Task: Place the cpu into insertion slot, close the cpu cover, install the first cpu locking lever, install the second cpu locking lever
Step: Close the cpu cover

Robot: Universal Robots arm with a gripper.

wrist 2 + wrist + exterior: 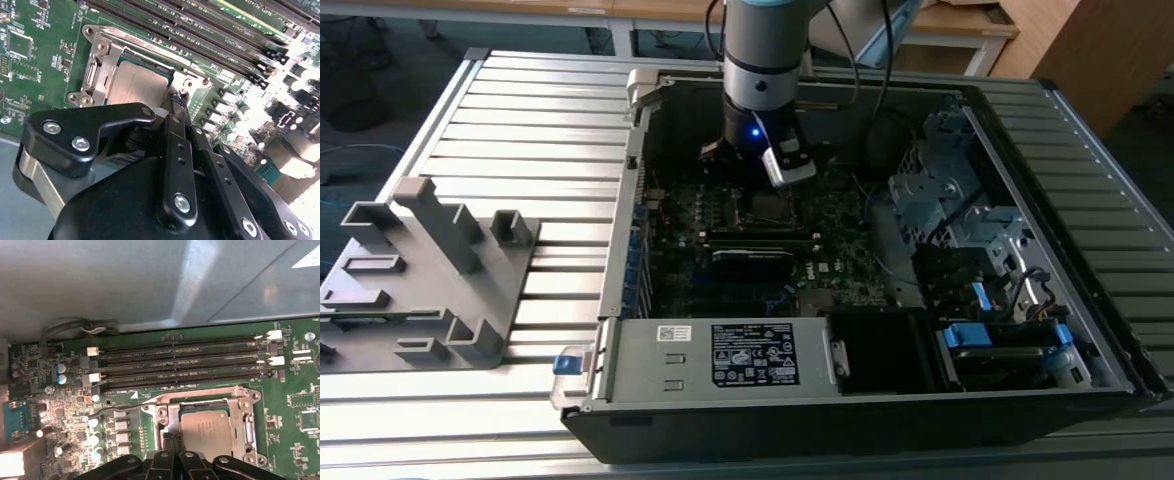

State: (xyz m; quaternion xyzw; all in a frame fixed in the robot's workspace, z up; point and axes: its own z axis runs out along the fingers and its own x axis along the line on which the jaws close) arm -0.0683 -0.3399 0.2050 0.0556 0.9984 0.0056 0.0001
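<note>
The cpu [205, 432], a dull silvery square, lies in the insertion slot on the green motherboard [40, 75]. The cpu cover [172, 417], a thin metal frame, lies down around it; in the second wrist view the cpu [135, 85] shows through the cover's [97, 75] window. My gripper [177, 100] has its black fingers drawn together, tips at one edge of the socket beside the cover. In the first wrist view the gripper [171, 440] tips touch the socket frame. A thin wire lever [117, 410] curves away beside them. The exterior view has the gripper [771, 185] low inside the open computer case [854, 400].
Long black memory slots [185, 365] run beside the socket. Capacitors and small parts [92, 432] crowd the board near the fingers. In the exterior view a drive cage [947, 190] stands at the right, a labelled metal box [720, 355] in front, and a grey fixture [427, 260] on the table at the left.
</note>
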